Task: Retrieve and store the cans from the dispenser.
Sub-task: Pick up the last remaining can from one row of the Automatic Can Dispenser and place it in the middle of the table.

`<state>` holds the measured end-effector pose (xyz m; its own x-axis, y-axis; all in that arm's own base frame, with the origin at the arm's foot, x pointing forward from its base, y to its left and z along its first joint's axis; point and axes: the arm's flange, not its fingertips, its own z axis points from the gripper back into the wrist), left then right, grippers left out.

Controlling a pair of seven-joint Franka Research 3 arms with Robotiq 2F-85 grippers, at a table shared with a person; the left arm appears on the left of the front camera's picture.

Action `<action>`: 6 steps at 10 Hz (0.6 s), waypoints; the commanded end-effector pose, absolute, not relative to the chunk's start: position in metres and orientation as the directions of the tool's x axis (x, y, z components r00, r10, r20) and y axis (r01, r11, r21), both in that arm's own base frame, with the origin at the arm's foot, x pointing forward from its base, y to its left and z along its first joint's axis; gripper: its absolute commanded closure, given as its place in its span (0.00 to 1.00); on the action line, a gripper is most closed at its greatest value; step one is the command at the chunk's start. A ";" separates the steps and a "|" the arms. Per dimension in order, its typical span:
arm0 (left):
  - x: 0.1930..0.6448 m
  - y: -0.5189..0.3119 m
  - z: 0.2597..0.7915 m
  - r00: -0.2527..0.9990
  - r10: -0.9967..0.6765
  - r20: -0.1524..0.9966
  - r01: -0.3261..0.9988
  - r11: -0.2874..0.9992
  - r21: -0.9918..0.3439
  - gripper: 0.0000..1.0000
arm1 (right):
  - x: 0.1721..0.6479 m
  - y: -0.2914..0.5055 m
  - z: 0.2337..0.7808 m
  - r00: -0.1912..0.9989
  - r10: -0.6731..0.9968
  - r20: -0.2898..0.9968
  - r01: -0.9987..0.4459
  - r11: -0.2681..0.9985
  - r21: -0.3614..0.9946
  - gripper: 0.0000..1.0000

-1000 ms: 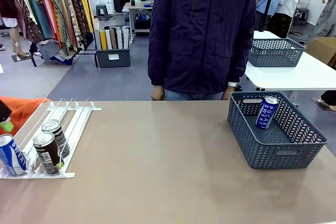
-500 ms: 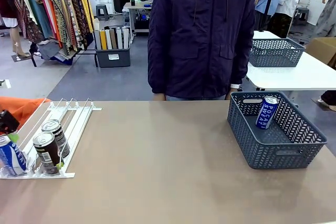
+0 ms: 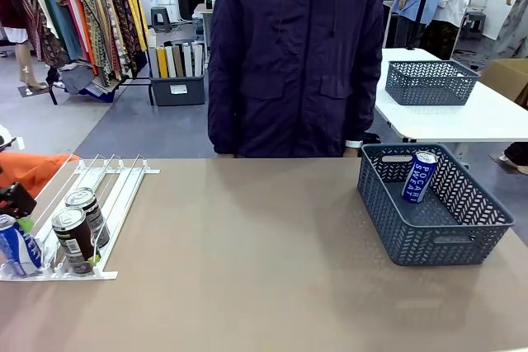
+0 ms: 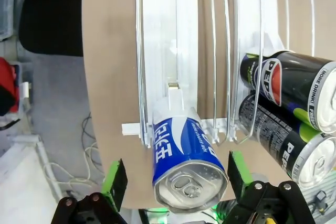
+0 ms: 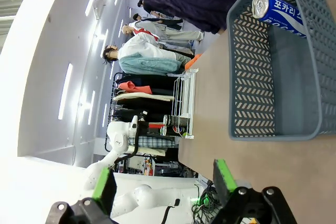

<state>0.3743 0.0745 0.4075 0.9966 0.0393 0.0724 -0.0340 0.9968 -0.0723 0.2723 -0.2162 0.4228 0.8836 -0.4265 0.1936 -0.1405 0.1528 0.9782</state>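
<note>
The white and clear dispenser (image 3: 111, 191) lies on the table's left end. At its front stopper stand a blue can (image 3: 15, 246) and two dark brown cans (image 3: 74, 241), one behind the other. My left gripper (image 3: 18, 204) hangs just above the blue can. In the left wrist view the left gripper (image 4: 177, 179) is open, its green pads (image 4: 115, 182) on either side of the blue can (image 4: 184, 161) with a gap on each side. A second blue can (image 3: 418, 176) leans inside the grey basket (image 3: 450, 241). My right gripper (image 5: 164, 183) is open and holds nothing.
A person in a dark purple jacket (image 3: 293, 55) stands at the table's far edge, hands off the table. An orange cloth (image 3: 33, 169) lies left of the dispenser. Bare tabletop (image 3: 247, 253) spans between dispenser and basket.
My left gripper has come down at the far left toward the blue can in the dispenser. The person has shifted a little to the left. The cans have not moved.
</note>
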 end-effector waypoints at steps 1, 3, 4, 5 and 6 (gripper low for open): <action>0.368 0.072 0.398 0.996 0.051 0.077 -0.048 0.998 -0.039 0.00 | 0.274 -0.217 0.425 0.878 -0.427 0.217 -0.166 0.154 0.974 0.00; 0.367 0.072 0.399 0.997 0.046 0.065 -0.043 0.998 -0.052 1.00 | 0.274 -0.217 0.425 0.878 -0.427 0.217 -0.166 0.154 0.974 0.00; 0.366 0.072 0.399 0.997 0.042 0.059 -0.039 0.998 -0.054 1.00 | 0.274 -0.217 0.425 0.878 -0.427 0.217 -0.166 0.154 0.974 0.00; 0.366 0.072 0.400 0.997 0.040 0.061 -0.036 0.998 -0.056 1.00 | 0.274 -0.217 0.425 0.878 -0.427 0.217 -0.166 0.154 0.974 0.00; 0.366 0.071 0.399 0.998 0.034 0.061 -0.030 0.998 -0.055 1.00 | 0.274 -0.217 0.425 0.878 -0.427 0.217 -0.166 0.154 0.974 0.00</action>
<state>0.3754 0.0738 0.4041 0.9973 0.0353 0.0647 -0.0308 0.9970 -0.0704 0.2723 -0.2162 0.4228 0.8835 -0.4265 0.1936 -0.1406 0.1528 0.9782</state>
